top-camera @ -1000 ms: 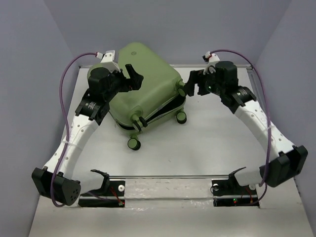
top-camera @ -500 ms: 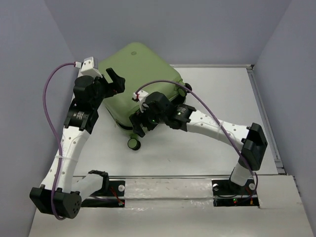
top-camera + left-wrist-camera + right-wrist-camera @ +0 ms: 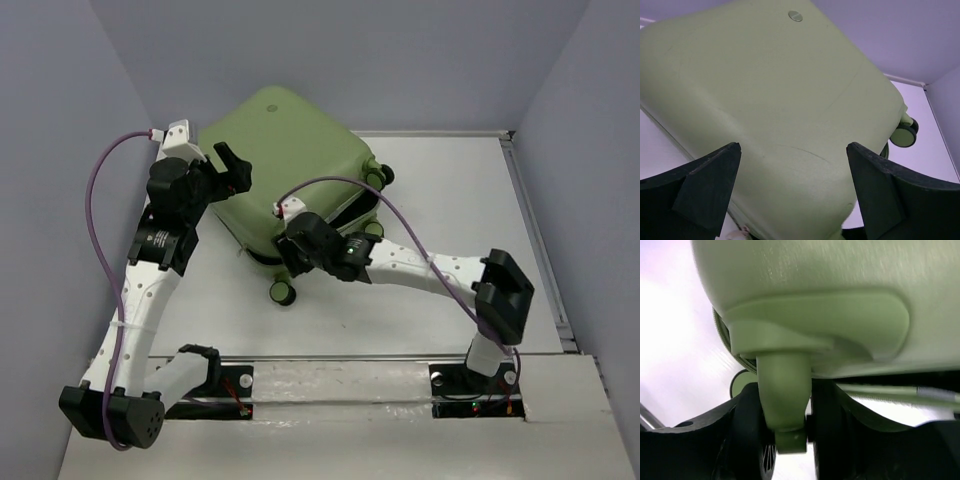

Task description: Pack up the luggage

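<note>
The light-green luggage (image 3: 290,150) lies flat at the back left of the table (image 3: 450,210), with a dark gap showing along its right seam. The right gripper (image 3: 284,262) pinches a caster stem (image 3: 785,390) at the near corner, probably to steady or turn the case. The left gripper (image 3: 235,170) hovers at the shell with its fingers spread wide.

The right gripper (image 3: 287,265) swings from 2 o'clock of the suitcase (image 3: 290,140) to its 6 o'clock corner and closes around a wheel stem (image 3: 784,385). The left gripper (image 3: 235,168) draws back toward 9 o'clock.
</note>
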